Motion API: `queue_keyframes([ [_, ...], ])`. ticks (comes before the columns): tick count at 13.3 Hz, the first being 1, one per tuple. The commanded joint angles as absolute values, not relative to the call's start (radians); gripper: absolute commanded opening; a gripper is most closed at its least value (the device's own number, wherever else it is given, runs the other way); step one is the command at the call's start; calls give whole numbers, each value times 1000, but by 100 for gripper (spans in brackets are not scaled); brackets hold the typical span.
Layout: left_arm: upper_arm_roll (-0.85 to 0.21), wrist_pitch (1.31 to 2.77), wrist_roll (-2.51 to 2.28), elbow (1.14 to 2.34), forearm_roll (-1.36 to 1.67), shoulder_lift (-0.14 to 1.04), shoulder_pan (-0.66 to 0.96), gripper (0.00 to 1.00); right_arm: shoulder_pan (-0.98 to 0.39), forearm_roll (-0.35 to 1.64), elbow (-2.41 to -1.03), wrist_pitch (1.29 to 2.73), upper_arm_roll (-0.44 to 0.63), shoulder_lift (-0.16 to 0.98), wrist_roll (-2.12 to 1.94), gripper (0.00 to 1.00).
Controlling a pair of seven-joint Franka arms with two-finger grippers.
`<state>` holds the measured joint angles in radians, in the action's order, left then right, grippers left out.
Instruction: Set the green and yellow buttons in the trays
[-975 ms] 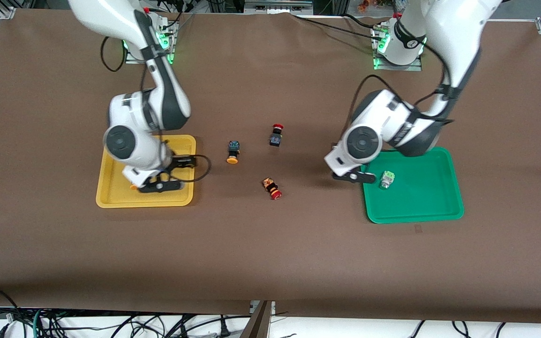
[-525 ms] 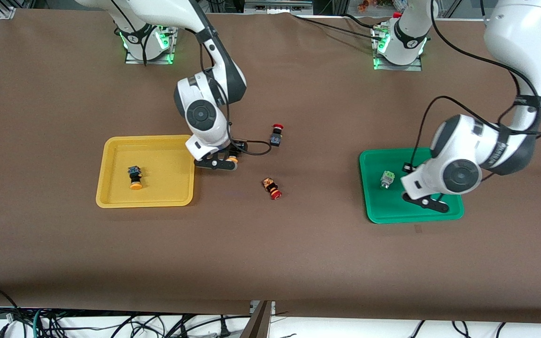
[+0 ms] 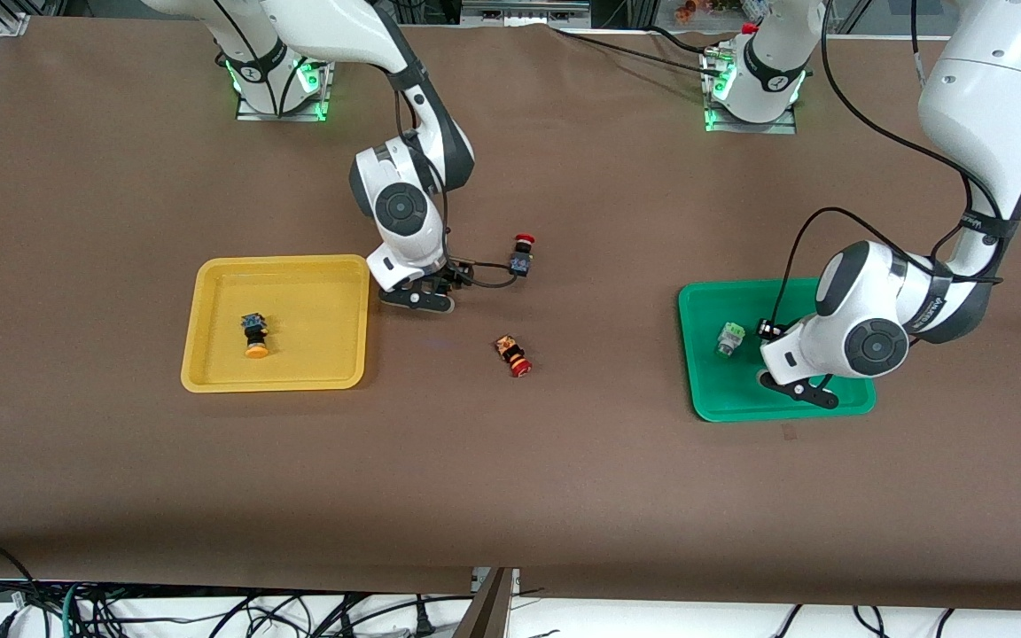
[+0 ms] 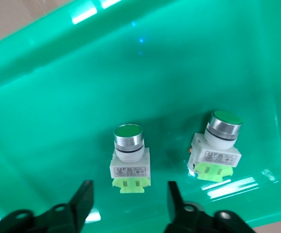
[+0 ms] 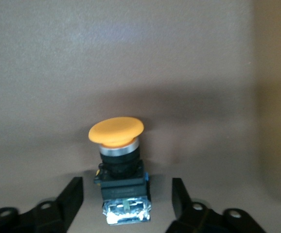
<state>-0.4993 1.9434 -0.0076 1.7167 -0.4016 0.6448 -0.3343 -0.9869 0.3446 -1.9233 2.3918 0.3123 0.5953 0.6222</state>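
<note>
Now two white robot arms work over a brown table [image 3: 510, 478]. Toward the right arm's end of the table lies a yellow tray [image 3: 209, 292], and one yellow-capped button [image 3: 253, 335] rests on its side inside it. The right gripper [image 3: 426, 292] is low over the bare table just beside that tray, on the side toward the table's middle. Its wrist view shows its two dark fingers [image 5: 72, 196] spread apart, with a second yellow-capped button [image 5: 118, 167] lying between them, untouched by either finger. In the front view this button is hidden under the gripper. Toward the left arm's end lies a green tray [image 3: 710, 403]. The left gripper [image 3: 798, 385] is low over the middle of that tray. Its wrist view shows its fingers [image 4: 82, 201] spread wide, with one green button [image 4: 130, 158] on the tray floor just ahead of the gap between them, and another green button [image 4: 217, 143] beside it, the two apart. Only one of them [image 3: 728, 338] shows in the front view. Two red-capped buttons lie on the table between the trays: one [image 3: 522, 255] close to the right gripper, the other [image 3: 513, 354] nearer the front camera.
</note>
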Motion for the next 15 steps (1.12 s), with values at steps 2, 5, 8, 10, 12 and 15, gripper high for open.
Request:
queue_keyframes([
  [2,-569,1881,-14,1688,-411,488,-334,100,-999,364,-1937,2404,321,574,605,25],
  [5,-621,1757,-15,1545,-411,408,-330,100,-994,360,-1899,2253,406,528,498,12],
  [8,-640,1536,-18,1335,-315,393,-331,100,-994,360,-1875,2087,587,503,187,12],
  [10,-453,1531,-25,1374,-153,251,-217,100,-993,360,-1884,2074,656,512,42,14],
  [12,-161,1587,-34,1494,-22,137,-53,100,-964,362,-1900,2092,684,537,-59,19],
  [15,-107,1818,-34,1801,-9,-84,-48,100,-922,400,-2003,2215,677,551,-112,43],
])
